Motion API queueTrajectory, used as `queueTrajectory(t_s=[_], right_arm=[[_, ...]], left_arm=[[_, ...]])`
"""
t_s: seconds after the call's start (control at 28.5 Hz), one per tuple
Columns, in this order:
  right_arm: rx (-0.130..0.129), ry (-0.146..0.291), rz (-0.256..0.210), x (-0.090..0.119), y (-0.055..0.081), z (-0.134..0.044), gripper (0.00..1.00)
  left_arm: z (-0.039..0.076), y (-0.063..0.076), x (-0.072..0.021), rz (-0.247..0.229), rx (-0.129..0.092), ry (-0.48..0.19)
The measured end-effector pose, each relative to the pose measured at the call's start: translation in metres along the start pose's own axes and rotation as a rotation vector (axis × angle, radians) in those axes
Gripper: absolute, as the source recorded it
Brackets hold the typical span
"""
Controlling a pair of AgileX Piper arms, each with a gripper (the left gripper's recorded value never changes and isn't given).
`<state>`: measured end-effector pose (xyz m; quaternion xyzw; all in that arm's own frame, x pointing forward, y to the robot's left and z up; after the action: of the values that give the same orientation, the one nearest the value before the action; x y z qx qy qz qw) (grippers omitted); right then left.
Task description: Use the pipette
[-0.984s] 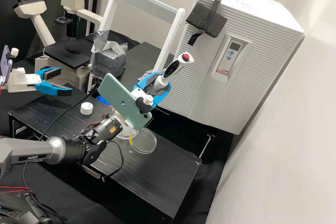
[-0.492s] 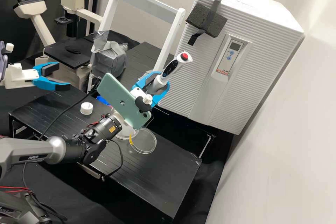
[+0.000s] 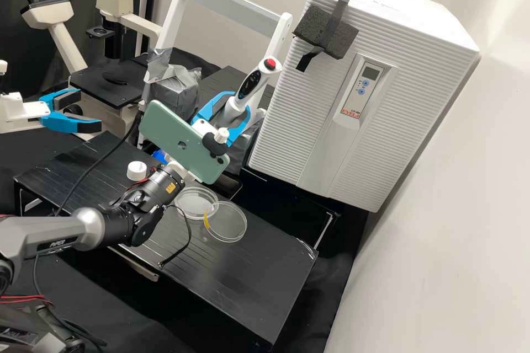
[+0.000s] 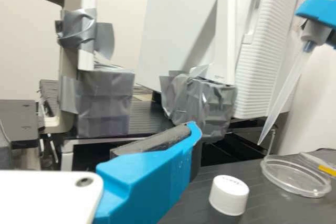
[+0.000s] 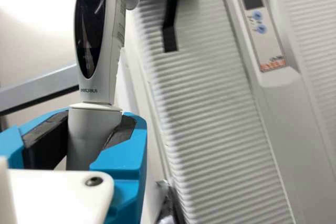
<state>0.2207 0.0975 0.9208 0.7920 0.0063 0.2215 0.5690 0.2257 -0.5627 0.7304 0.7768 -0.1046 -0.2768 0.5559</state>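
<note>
Black ribbed worktop (image 3: pixel 259 281), raised on a low frame. Nearest on it are two clear dishes side by side, one (image 3: pixel 226 222) bearing a small yellow label on its rim. A white screw cap (image 3: pixel 136 170) stands apart from them, toward the left.

Right gripper (image 3: pixel 226 118), with a green phone (image 3: pixel 179 140) clamped to its wrist, is above the worktop's far edge. Its jaws are clenched on the pipette (image 3: pixel 248 85) around the lower grey barrel, just under the dark display panel. The pipette stands tilted, red button uppermost. In the left wrist view its clear tip (image 4: pixel 283 95) points down and ends above the dish rim, not touching it.

Left gripper (image 3: pixel 88 110) hangs at the left edge, well apart from the pipette – jaws released, nothing between them.

Behind stand grey-taped blocks (image 3: pixel 171 91) and a microscope (image 3: pixel 105 66). Farthest is a white ribbed cabinet (image 3: pixel 353 138) – its control panel (image 3: pixel 361 91) carries a small screen, two blue buttons and a red-lettered label.
</note>
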Motion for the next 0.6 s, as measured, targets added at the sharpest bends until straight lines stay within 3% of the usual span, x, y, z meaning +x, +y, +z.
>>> queueTrajectory(t_s=[0.11, 0.28, 0.32, 0.53, 0.6], right_arm=[[-0.014, 0.024, -0.013, 0.002, -0.003, -0.005, 0.0], [-0.067, 0.038, -0.034, 0.005, -0.009, -0.007, 0.0], [-0.09, 0.029, -0.046, 0.006, -0.012, -0.005, 0.0], [-0.143, 0.01, -0.092, 0.014, -0.023, 0.001, 0.0], [-0.151, 0.011, -0.101, 0.016, -0.026, 0.001, 0.0]], left_arm=[[-0.002, 0.001, 0.0, 0.003, 0.001, 0.007], [-0.003, 0.001, -0.0001, 0.005, 0.002, 0.011], [-0.004, 0.002, -0.0001, 0.006, 0.003, 0.012], [-0.008, 0.004, -0.0003, 0.013, 0.005, 0.029], [-0.01, 0.005, -0.0004, 0.017, 0.005, 0.038]])
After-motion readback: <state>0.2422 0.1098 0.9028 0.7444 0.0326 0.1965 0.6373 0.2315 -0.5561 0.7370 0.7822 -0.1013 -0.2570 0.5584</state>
